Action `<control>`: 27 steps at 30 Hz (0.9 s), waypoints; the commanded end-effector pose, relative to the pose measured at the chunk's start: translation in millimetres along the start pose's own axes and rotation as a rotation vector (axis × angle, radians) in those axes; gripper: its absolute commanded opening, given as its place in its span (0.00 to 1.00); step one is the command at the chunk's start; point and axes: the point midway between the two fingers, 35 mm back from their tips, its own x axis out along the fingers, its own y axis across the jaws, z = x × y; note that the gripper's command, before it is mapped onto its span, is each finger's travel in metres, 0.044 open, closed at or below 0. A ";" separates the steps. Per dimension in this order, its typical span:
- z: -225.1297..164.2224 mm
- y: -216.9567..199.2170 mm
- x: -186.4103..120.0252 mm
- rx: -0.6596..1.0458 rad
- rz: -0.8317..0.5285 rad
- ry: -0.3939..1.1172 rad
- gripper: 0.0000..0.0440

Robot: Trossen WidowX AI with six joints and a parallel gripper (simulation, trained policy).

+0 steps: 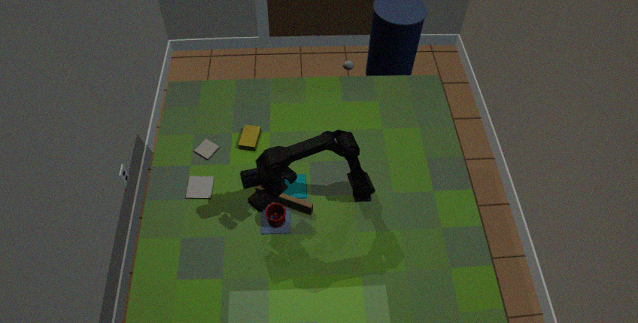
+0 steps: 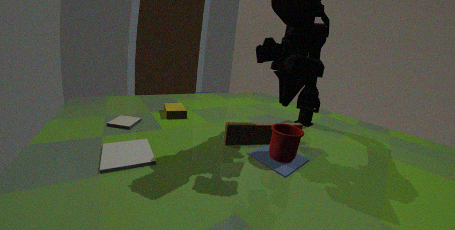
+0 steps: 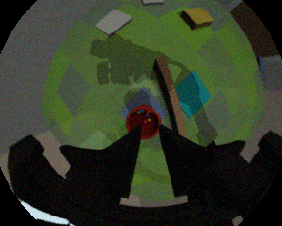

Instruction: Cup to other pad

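Note:
The red cup (image 1: 275,221) (image 2: 284,147) (image 3: 142,116) stands upright on the blue pad (image 1: 267,230) (image 2: 258,154) (image 3: 144,95). Several small coloured marbles lie inside it, seen in the wrist view. The cyan pad (image 1: 301,186) (image 3: 194,94) lies beyond the wooden bar and bears nothing; it is hidden in the exterior view. My gripper (image 1: 259,203) (image 2: 284,104) (image 3: 150,128) is partly open, with a gap between the fingertips and nothing held. It hangs above the cup's level, pointing down, apart from the cup.
A wooden bar (image 1: 299,204) (image 2: 243,135) (image 3: 168,92) stands between the two pads. A yellow block (image 1: 249,137) (image 2: 175,114) (image 3: 197,17) and two pale tiles (image 1: 200,187) (image 2: 127,155) (image 3: 113,22) lie to the left. A blue cylinder (image 1: 394,43) stands at the back.

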 end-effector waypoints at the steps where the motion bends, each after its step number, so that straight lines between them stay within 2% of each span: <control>1: -2.3 -5.0 12.9 0.010 -0.046 0.014 0.28; 22: -21.6 -16.6 94.7 -0.028 -0.166 0.069 0.31; 23: -22.7 -16.9 98.7 -0.035 -0.167 0.072 0.31; 27: -24.5 -18.2 108.7 -0.070 -0.166 0.073 0.13</control>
